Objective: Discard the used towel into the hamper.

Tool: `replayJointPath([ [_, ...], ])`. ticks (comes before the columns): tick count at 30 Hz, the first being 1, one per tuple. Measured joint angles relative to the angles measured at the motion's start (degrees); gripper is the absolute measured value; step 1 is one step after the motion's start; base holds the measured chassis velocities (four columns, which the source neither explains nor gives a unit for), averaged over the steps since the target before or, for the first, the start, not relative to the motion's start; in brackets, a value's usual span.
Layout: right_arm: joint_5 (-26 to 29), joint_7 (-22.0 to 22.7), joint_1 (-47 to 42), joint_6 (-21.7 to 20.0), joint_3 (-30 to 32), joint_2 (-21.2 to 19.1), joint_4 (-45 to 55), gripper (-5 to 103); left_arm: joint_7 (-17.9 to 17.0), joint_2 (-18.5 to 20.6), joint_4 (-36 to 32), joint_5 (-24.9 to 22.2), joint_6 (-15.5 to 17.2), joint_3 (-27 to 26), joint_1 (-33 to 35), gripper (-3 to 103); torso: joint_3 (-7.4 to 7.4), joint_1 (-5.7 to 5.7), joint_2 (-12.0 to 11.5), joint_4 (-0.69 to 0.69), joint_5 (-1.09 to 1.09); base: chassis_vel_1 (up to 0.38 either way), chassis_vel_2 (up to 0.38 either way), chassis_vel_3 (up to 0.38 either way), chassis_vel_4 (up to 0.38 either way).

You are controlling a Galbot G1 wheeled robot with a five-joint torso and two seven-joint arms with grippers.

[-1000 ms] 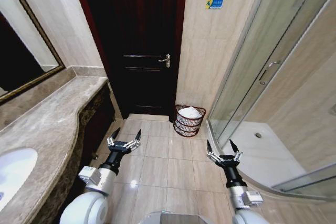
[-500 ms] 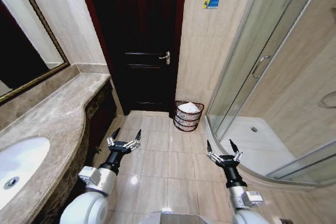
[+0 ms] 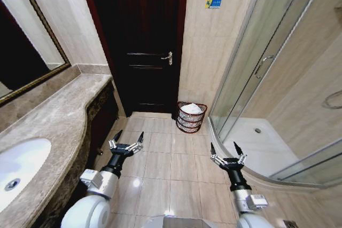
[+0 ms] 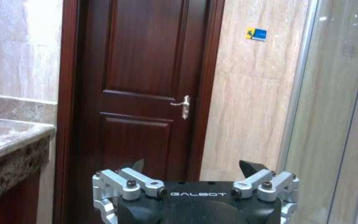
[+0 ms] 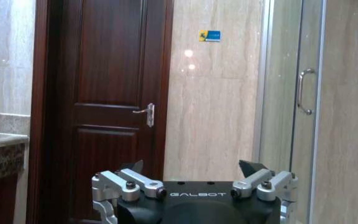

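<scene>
While mesh veils it, towel (image 3: 193, 109) fills hamper (image 3: 191, 124)

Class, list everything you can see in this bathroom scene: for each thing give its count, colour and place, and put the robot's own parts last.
hamper: one, dark reddish-brown, on the floor against the wall between door and shower
towel: one, white, inside the hamper
door: one, dark brown, shut, straight ahead
door handle: one, silver, on the door's right edge
sticker: one, blue and yellow, on the wall right of the door
counter: one, beige marble, on the left
sink: one, white, set in the counter
mirror: one, dark-framed, above the counter
shower enclosure: one, glass, on the right
left gripper: one, open, empty, over the floor
right gripper: one, open, empty, over the floor
</scene>
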Motion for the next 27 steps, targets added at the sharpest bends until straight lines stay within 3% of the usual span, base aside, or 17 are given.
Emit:
replayJointPath([
  [27,0.0,0.0,0.0,0.0,0.0,0.0,0.0,100,0.0,0.0,0.0,0.0,0.0,0.0,0.0,100,0.00,-0.02,0.0,0.00,0.01,0.037,0.031,-0.035,-0.033],
])
